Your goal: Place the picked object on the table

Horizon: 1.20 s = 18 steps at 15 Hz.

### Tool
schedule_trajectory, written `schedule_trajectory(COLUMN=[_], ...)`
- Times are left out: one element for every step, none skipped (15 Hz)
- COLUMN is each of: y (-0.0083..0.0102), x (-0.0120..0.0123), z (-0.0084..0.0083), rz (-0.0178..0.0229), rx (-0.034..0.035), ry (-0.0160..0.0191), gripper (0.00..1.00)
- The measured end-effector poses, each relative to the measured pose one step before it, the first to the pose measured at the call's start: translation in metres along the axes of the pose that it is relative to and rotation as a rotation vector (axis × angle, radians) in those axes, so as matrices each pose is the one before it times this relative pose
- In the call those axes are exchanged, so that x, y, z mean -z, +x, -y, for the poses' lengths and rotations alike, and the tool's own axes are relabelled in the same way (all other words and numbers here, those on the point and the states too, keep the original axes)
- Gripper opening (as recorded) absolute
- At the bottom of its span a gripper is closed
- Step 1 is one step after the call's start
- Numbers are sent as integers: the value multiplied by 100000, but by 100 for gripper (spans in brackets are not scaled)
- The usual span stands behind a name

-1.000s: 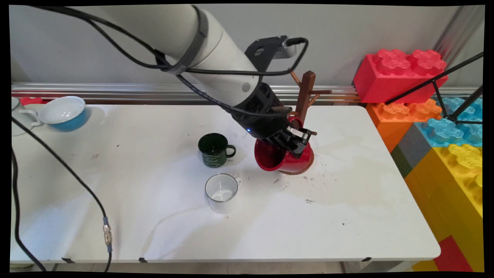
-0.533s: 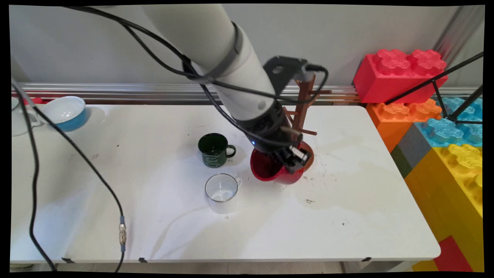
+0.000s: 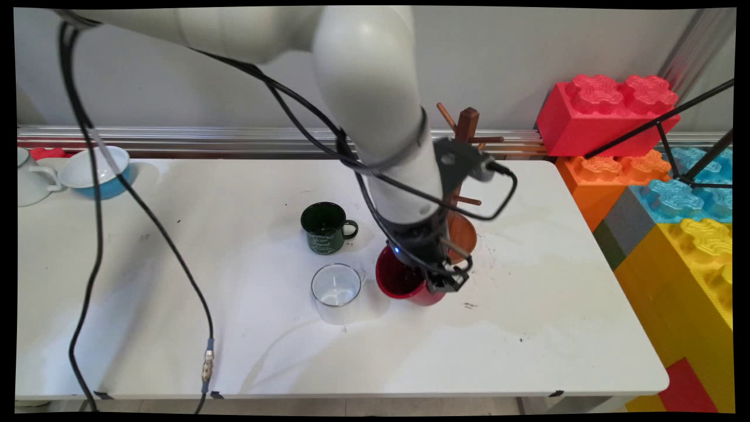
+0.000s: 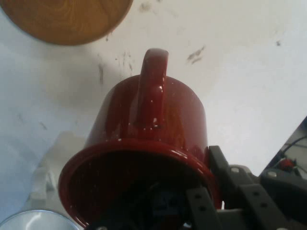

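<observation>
The tool (image 3: 446, 281) is pinching the rim of a red mug (image 3: 404, 282) — in the hand view one finger (image 4: 199, 206) reaches down inside the mug's mouth while the other finger (image 4: 225, 170) presses on the outside of the wall, so the rim sits clamped between them. The red mug (image 4: 153, 143) is tilted, its mouth turned toward the hand camera and its handle on the side facing away from the hand, with the white counter (image 4: 249, 62) behind it. Whether its base touches the counter (image 3: 527, 328) I cannot tell.

In the main view the mug is near the counter's middle, just in front of the round wooden base (image 3: 463, 234) of a brown mug tree (image 3: 467, 132), which stands behind it toward the wall. A white enamel mug (image 3: 336, 291) stands just beside the red mug on its left, and its rim (image 4: 29, 221) shows at the bottom corner of the hand view. A dark green mug (image 3: 326, 228) stands upright further back and left — apart from both. At the far left edge of the counter sit a blue-and-white bowl (image 3: 96, 171) and a white cup (image 3: 29, 184).
</observation>
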<state>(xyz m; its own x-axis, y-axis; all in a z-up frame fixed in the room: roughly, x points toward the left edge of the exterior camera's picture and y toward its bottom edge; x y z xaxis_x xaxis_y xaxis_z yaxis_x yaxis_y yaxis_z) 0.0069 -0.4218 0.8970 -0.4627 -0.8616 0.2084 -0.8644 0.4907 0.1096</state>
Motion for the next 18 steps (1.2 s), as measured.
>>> schedule_trajectory(y=[75, 97, 80, 111, 127, 159, 232, 201, 152, 270, 338, 361, 320, 212, 293, 344, 282, 214], x=[-507, -754, -827, -742, -592, -539, -635, -411, -251, -343, -360, -309, -220, -155, -207, -237, -238, -237], z=[-213, -326, -339, -326, -260, -264, -286, -169, -125, -164, -162, -152, -125, -82, -121, -166, -108, -94], rz=[1255, 1968, 2264, 2080, 1672, 1577, 1949, 1328, 849, 1180, 1277, 1117, 838, 551, 804, 928, 912, 800], rx=[-176, -254, -181, -171, -121, -145, -99, 13, -23, 60, 122, 155, 135, 72, 126, 42, 133, 110], ry=[512, 642, 752, 707, 602, 639, 839, 658, 427, 626, 728, 685, 522, 336, 443, 519, 498, 387], gripper=[0, 0, 0, 0, 0, 0, 0, 0, 0, 0, 0, 0, 0, 0, 0, 0, 0, 0])
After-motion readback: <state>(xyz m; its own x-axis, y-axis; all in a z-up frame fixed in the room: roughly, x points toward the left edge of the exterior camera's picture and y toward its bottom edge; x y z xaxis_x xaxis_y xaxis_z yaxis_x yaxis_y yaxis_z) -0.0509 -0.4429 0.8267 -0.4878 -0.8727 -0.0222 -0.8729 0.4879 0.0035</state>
